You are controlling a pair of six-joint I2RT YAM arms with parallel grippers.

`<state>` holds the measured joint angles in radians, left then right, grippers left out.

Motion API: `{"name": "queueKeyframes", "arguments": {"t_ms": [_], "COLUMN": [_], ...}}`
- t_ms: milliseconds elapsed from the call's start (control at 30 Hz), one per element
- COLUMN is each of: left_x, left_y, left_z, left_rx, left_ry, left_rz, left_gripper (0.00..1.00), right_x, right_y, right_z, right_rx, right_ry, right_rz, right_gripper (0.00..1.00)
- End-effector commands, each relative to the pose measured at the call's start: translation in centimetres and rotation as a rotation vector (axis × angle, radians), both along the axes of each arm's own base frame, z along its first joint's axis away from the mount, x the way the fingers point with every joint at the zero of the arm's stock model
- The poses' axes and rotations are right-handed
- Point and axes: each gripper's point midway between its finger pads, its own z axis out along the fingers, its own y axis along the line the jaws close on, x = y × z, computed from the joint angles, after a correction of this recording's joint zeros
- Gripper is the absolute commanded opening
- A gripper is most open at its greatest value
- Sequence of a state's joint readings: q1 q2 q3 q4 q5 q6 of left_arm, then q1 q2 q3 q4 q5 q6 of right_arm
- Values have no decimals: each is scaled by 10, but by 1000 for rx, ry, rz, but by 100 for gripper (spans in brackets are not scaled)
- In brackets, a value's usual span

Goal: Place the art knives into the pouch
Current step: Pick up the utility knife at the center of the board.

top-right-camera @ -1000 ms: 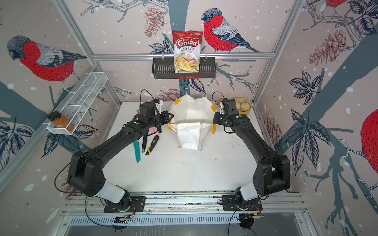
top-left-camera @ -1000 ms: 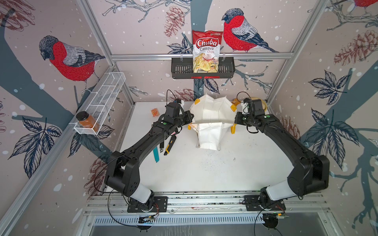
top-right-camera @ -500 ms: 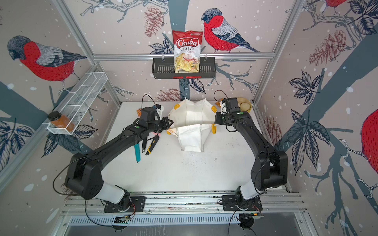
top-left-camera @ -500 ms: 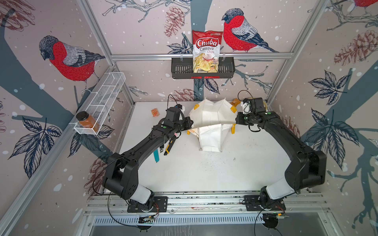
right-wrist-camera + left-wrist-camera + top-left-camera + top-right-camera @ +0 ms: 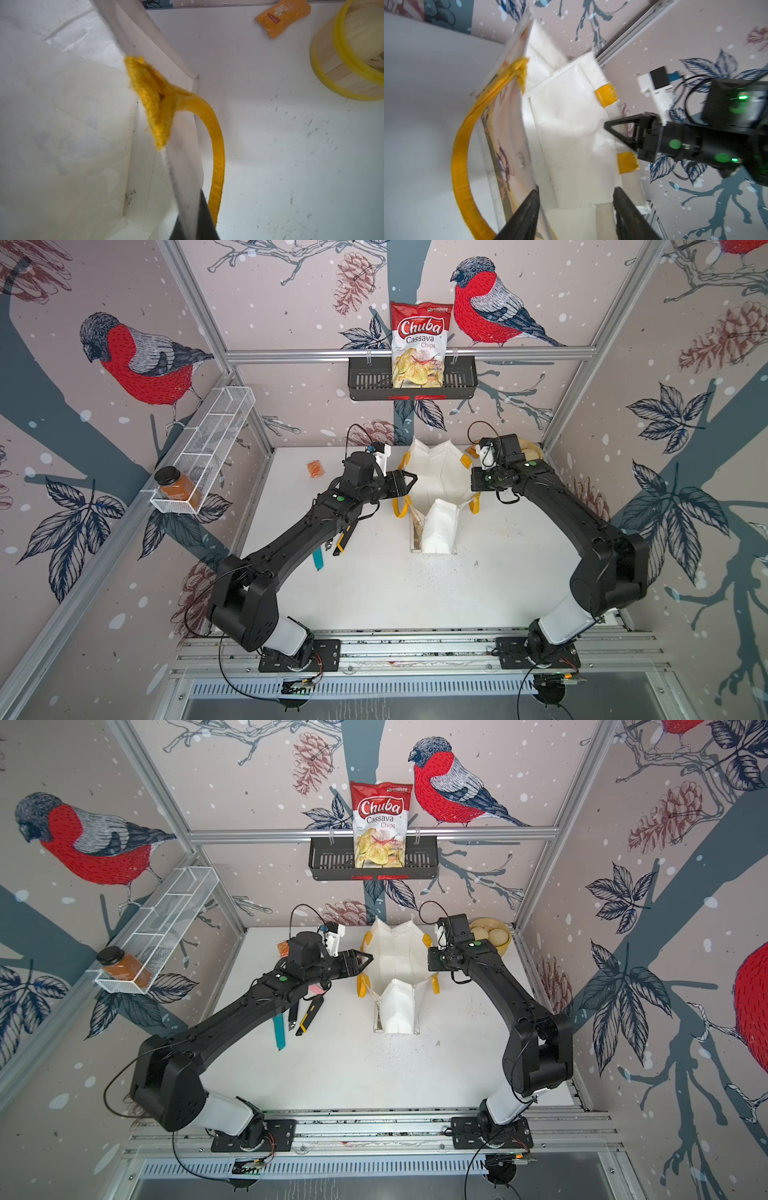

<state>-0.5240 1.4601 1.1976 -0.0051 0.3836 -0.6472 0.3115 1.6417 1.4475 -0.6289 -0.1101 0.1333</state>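
The pouch (image 5: 436,485) (image 5: 395,961), a white tote with yellow handles, stands with its mouth spread wide at the back middle of the table. My left gripper (image 5: 409,483) (image 5: 365,963) (image 5: 576,207) is open at the pouch's left rim; the printed wall (image 5: 508,128) runs just inside one finger, ungripped. My right gripper (image 5: 473,485) (image 5: 430,963) (image 5: 193,218) is shut on the pouch's right rim, beside a handle (image 5: 218,155). The art knife (image 5: 343,539) (image 5: 309,1015), black and yellow, lies on the table under my left forearm.
Beside the knife lie a black tool (image 5: 293,1017) and a teal strip (image 5: 318,560). An orange packet (image 5: 315,468) lies back left. A yellow bowl (image 5: 492,936) (image 5: 353,62) stands back right. A chips bag (image 5: 419,344) hangs on the back wall; a wire shelf (image 5: 208,439) lines the left wall.
My left gripper has let go of the pouch's left rim and opened. The right gripper keeps its hold on the right rim.
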Motion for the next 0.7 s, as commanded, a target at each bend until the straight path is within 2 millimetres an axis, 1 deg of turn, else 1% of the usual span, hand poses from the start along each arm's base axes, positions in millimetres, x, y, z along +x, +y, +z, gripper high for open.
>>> {"name": "queueKeyframes", "arguments": {"t_ms": [0, 33, 67, 100, 167, 267, 367, 433, 533, 600, 633, 667], "left_x": [-1, -1, 0, 1, 3, 4, 0, -4, -11, -12, -11, -14], "left_y": [7, 16, 24, 35, 57, 91, 122, 136, 148, 155, 160, 161], "left_z": [38, 44, 47, 48, 46, 31, -1, -26, -66, -84, -90, -101], "left_rx": [-40, -30, -16, 6, 38, 129, 287, 377, 463, 490, 498, 511], "left_ry": [-104, -121, -134, -138, -138, -120, -65, -16, 65, 102, 124, 142], "left_rz": [30, 58, 85, 116, 158, 237, 347, 379, 400, 433, 468, 459], "left_gripper": [63, 71, 76, 79, 77, 78, 95, 96, 96, 96, 96, 96], "right_x": [3, 4, 4, 5, 4, 3, 4, 4, 5, 5, 4, 4], "right_y": [4, 4, 3, 3, 3, 4, 7, 9, 12, 14, 15, 15], "right_z": [4, 3, 3, 3, 4, 7, 8, 9, 6, 4, 3, 4], "right_rx": [7, 4, 3, 3, 6, 15, 19, 18, 15, 11, 9, 8], "right_ry": [-16, -17, -18, -17, -19, -26, -30, -32, -26, -23, -21, -23], "right_rz": [15, 9, 7, 5, 5, 9, 15, 21, 28, 31, 34, 34], "right_gripper": [0, 0, 0, 0, 0, 0, 0, 0, 0, 0, 0, 0]}}
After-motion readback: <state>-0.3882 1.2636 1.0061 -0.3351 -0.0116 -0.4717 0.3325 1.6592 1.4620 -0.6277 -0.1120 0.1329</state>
